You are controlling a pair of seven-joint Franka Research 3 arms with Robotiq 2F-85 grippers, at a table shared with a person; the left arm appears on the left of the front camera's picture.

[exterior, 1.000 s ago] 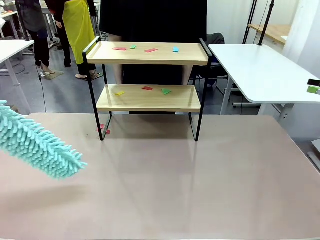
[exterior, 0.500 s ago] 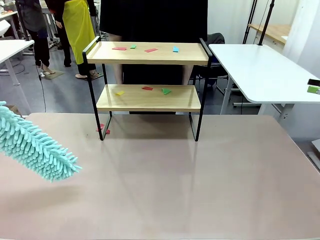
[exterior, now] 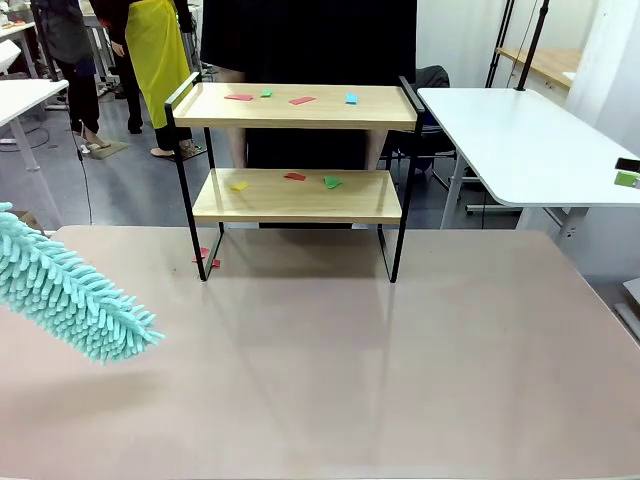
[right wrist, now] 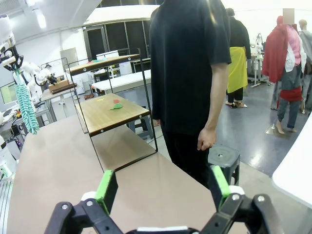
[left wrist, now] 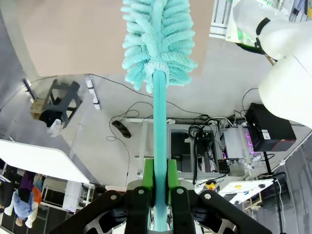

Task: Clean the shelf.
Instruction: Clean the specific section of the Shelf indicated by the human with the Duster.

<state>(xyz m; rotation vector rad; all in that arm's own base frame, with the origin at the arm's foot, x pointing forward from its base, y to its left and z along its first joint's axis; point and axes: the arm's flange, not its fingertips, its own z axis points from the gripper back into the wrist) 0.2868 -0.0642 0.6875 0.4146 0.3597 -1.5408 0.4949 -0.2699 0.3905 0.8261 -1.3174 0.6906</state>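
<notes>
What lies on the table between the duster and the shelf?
In the front view, bare table from duster to shelf; only red scraps by its leg.

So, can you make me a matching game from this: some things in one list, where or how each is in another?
1. teal duster
2. right gripper
3. blue scrap
4. yellow scrap

A. on the lower board of the shelf
B. open, holding nothing
C. on the upper board of the shelf
D. clamped in the left gripper

Pairs: 1-D, 2-B, 3-C, 4-A.
</notes>
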